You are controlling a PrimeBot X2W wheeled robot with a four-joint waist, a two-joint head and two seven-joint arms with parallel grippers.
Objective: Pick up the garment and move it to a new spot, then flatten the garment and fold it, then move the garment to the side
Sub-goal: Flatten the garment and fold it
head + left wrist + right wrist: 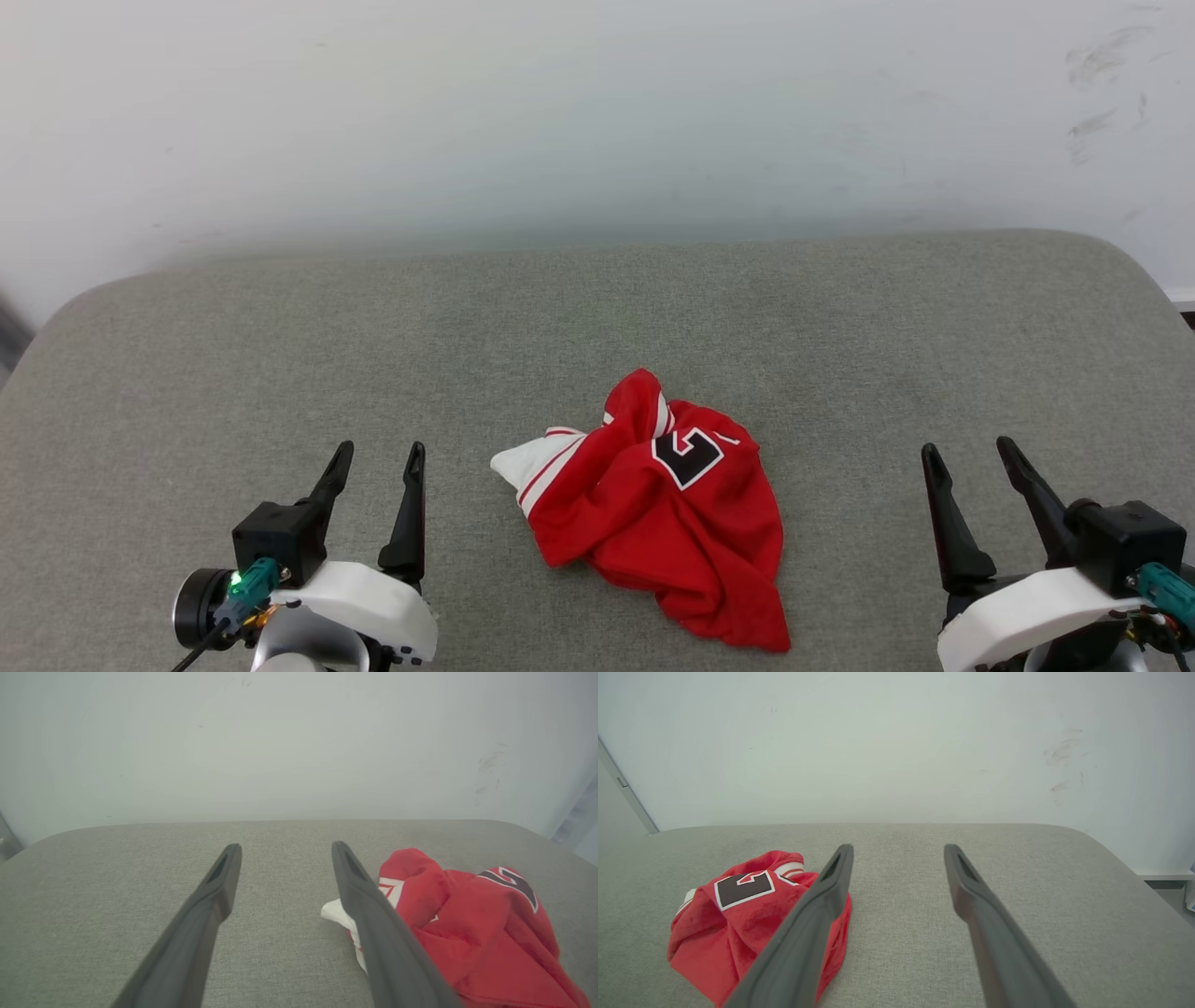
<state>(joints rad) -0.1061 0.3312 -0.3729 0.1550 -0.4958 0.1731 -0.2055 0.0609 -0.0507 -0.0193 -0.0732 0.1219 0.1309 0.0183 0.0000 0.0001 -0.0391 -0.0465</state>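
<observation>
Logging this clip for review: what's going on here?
A two-armed robot faces a grey padded surface. The garment, a red jersey, lies crumpled in a heap on it, between the left gripper and the right gripper. Both grippers are open, empty and clear of the cloth; nothing has been picked up yet.

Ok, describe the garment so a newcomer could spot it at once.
Find the wide grey padded surface in front of the pale wall. On its near half, between the open left claw and the open right claw, lies the garment, touching neither. Unlike the dark claws, it is a crumpled red heap with a white sleeve poking out and a black, white-outlined digit on top.
</observation>
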